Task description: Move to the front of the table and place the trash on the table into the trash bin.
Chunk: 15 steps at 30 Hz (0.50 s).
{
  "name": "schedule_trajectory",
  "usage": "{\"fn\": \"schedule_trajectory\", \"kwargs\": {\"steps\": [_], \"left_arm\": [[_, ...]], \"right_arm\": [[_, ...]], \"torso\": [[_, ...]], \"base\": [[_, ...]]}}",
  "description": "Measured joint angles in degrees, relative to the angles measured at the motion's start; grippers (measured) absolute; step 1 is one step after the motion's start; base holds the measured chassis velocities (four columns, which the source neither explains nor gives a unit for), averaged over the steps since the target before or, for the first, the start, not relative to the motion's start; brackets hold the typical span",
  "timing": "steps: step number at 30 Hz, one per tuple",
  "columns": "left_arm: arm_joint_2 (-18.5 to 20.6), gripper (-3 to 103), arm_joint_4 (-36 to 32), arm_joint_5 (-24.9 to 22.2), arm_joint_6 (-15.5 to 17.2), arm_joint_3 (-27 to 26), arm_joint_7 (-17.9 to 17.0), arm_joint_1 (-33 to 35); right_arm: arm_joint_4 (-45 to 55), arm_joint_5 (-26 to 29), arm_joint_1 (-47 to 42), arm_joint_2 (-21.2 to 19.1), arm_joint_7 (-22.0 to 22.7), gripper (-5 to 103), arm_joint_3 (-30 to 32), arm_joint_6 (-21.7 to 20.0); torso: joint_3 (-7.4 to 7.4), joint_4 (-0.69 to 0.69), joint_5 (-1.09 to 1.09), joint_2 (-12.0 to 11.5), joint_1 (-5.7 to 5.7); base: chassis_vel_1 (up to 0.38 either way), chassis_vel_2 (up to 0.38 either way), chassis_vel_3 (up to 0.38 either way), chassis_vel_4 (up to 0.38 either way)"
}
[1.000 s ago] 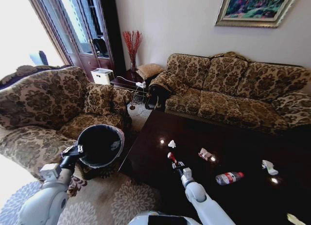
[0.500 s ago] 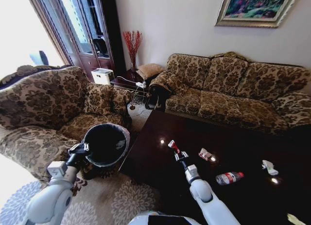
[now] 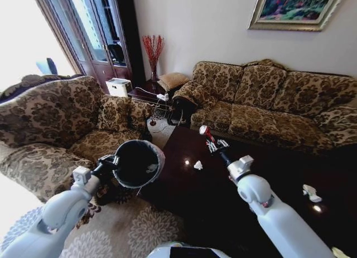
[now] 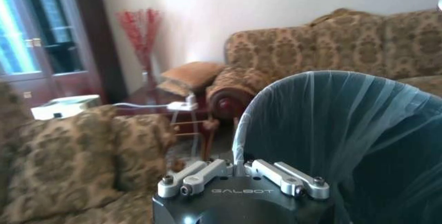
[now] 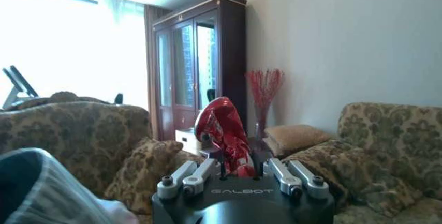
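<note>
Lifted clear of the table [image 3: 184,185], the right gripper [image 3: 213,144] now pinches the crushed red can [image 3: 205,132] high in the air, while the left gripper [image 3: 107,163], clamped on the trash bin [image 3: 137,163], has tilted its mouth closer, so the drop looks near.

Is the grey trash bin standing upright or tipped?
Mostly upright, but tilted: the left hand holds the round grey trash bin with black bag with its mouth facing up.

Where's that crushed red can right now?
The crushed red can is pinched in the right claw, raised above the table, to the right of the trash bin that the left claw holds.
</note>
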Motion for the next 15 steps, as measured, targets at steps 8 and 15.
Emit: {"fn": "schedule_trajectory", "kwargs": {"steps": [8,15], "left_arm": [[6.8,2,0.2,-4.5,0.2,10.6,0.2,-6.6],[7.9,2,3.4,-4.5,0.7,19.9,0.1,-13.9]], "right_arm": [[6.9,14.3,2.8,-6.0,1.2,22,-3.3,-2.7],[8.3,16.8,7.3,-7.3,1.5,22,-9.7,-2.8]], "torso": [[0.00,0.09,0.03,0.0,-0.01],[0.00,0.06,0.03,0.0,-0.02]], "base": [[0.000,0.000,0.000,0.000],[0.000,0.000,0.000,0.000]]}}
